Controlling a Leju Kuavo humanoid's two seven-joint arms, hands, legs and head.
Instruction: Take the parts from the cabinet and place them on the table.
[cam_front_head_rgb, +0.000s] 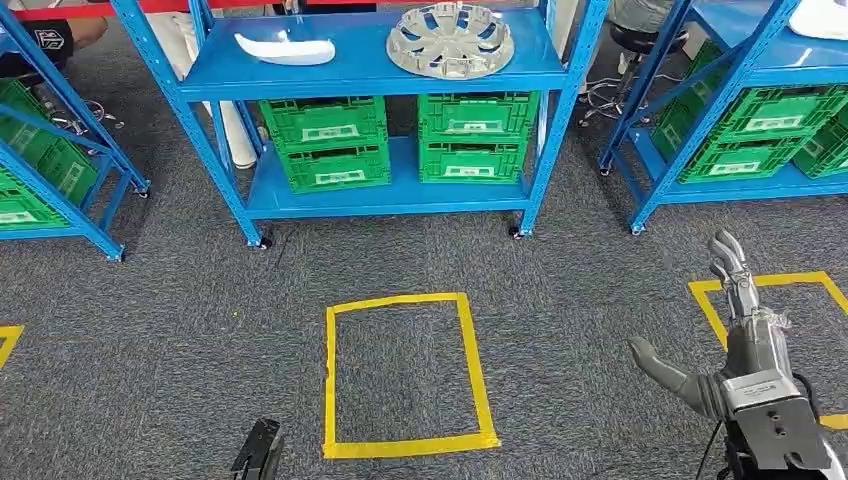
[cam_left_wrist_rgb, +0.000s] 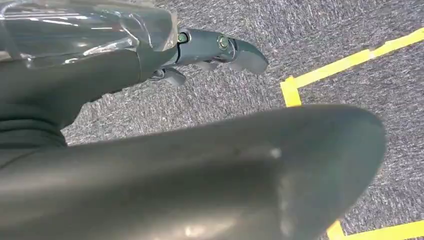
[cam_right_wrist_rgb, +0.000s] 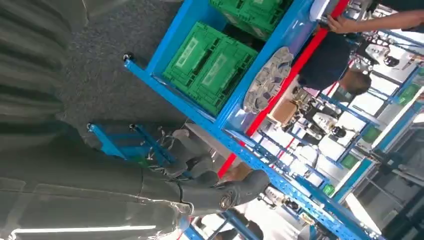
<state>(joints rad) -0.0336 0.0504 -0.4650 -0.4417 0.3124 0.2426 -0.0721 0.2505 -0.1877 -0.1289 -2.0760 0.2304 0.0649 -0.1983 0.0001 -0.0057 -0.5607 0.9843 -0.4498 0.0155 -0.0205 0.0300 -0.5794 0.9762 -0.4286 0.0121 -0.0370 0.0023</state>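
Both hands empty, the parts lie on the blue cabinet shelf.

Head view: a silver wheel cover and a white curved part lie side by side on the upper shelf of the blue cabinet, above green crates; a yellow tape rectangle marks the grey carpet in front. The right hand is raised low at the right, fingers spread, holding nothing. Left wrist view: the left hand hangs over the carpet, fingers loosely apart, nothing in it. Right wrist view: the right hand's fingers are apart before the cabinet, and the wheel cover rests on its shelf.
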